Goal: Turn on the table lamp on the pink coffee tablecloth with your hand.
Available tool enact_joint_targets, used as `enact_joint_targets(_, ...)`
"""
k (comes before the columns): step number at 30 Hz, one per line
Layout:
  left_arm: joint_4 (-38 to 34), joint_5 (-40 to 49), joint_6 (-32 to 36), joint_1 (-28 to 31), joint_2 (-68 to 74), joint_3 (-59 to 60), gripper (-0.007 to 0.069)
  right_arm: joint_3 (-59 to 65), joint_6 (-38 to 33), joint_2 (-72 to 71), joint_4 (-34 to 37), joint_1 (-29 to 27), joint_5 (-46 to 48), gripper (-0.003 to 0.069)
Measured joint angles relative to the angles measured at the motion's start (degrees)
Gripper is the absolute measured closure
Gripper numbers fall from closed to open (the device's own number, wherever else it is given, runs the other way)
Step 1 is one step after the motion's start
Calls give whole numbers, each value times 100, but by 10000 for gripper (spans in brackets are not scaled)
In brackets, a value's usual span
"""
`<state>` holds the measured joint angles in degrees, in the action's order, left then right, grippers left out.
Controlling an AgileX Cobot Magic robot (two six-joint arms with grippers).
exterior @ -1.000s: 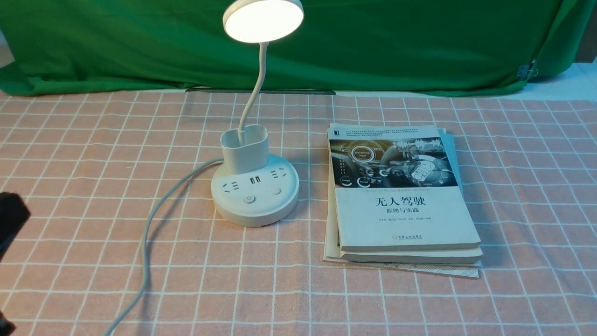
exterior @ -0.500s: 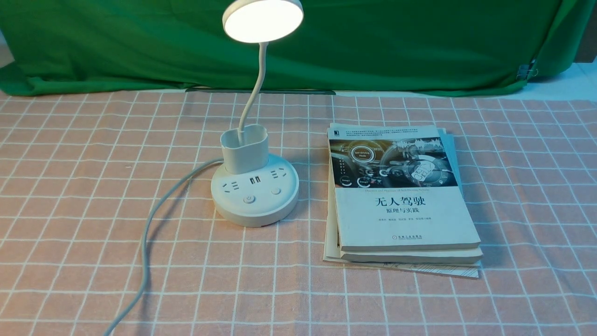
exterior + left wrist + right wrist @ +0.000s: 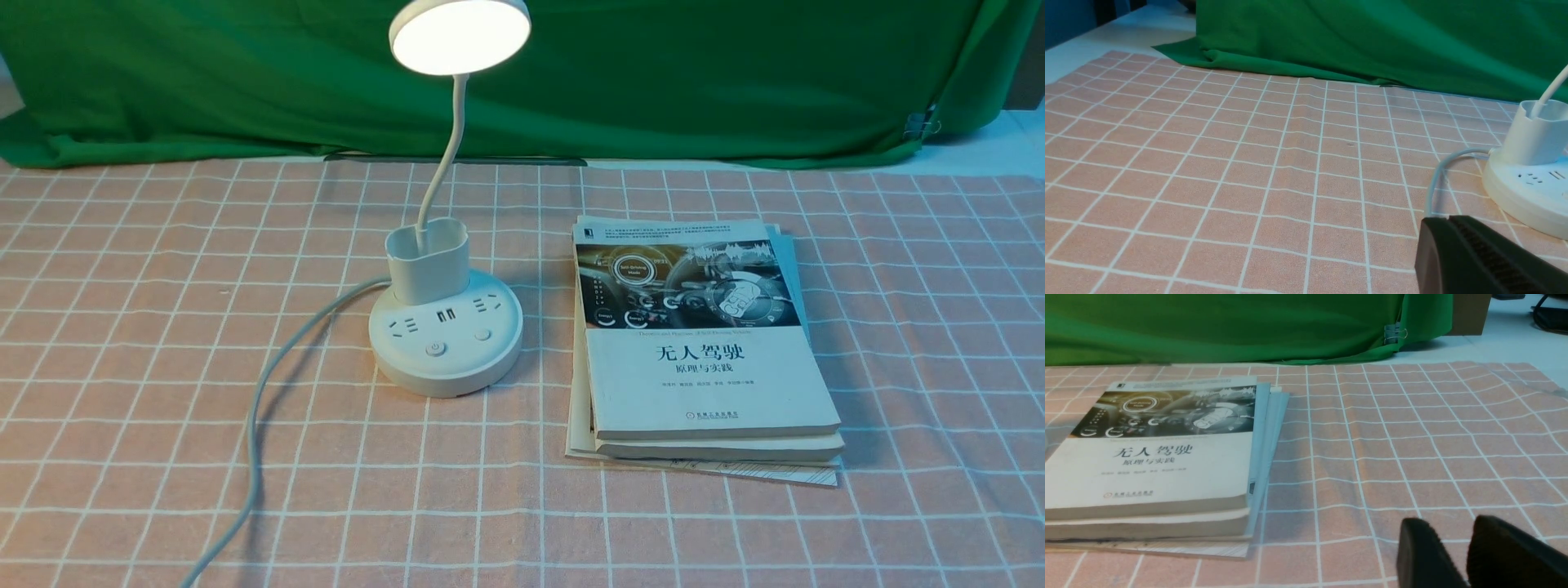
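The white table lamp (image 3: 445,343) stands on the pink coffee tablecloth (image 3: 163,245), left of centre. Its round head (image 3: 460,34) glows and its grey cord (image 3: 257,408) trails toward the near edge. No gripper shows in the front view. In the left wrist view my left gripper (image 3: 1447,219) is shut and empty, low over the cloth, a short way from the lamp's base (image 3: 1531,192) and beside the cord (image 3: 1433,183). In the right wrist view my right gripper (image 3: 1449,524) is empty with a narrow gap between its fingers, over bare cloth (image 3: 1412,437).
A stack of books (image 3: 702,351) lies just right of the lamp; it also shows in the right wrist view (image 3: 1155,457). A green backdrop cloth (image 3: 653,82) hangs along the far edge, with a metal clip (image 3: 922,124) at its right end.
The dark end of my left arm, at the front view's left edge a second ago, has drawn out of that view. The lamp stays lit and nothing else has moved.
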<state>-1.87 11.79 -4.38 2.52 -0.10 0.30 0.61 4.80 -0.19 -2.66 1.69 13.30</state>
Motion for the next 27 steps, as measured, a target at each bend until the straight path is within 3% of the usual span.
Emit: enact_joint_targets(27,-57,42,11,0,0,0,603,0,0,0,0,0,0,418)
